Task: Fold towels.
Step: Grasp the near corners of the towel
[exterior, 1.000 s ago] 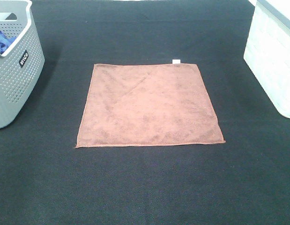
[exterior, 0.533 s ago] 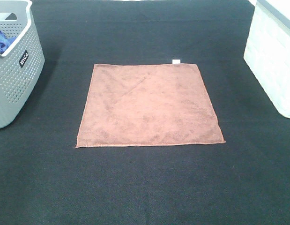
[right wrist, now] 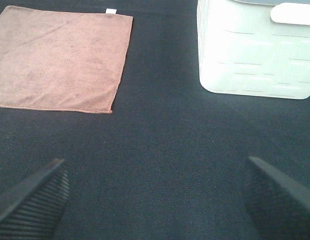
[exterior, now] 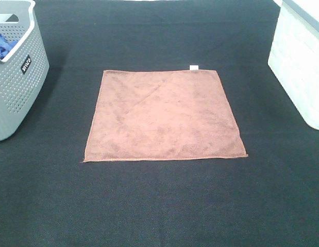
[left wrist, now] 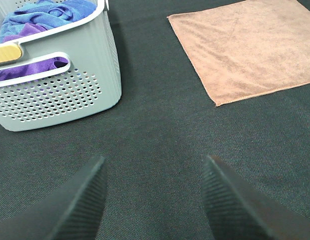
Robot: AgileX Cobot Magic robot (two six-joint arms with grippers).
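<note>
A square reddish-brown towel (exterior: 162, 116) lies flat and unfolded in the middle of the dark table, with a small white tag (exterior: 194, 67) at its far edge. It also shows in the left wrist view (left wrist: 250, 47) and in the right wrist view (right wrist: 59, 57). Neither arm shows in the exterior high view. My left gripper (left wrist: 152, 200) is open and empty, above bare table near the towel's front left corner. My right gripper (right wrist: 155, 200) is open wide and empty, above bare table off the towel's front right corner.
A grey perforated basket (exterior: 15, 72) stands at the left and holds blue and purple cloths (left wrist: 39, 17). A white bin (exterior: 301, 62) stands at the right; it also shows in the right wrist view (right wrist: 255, 50). The table is covered in dark fabric (exterior: 159, 206).
</note>
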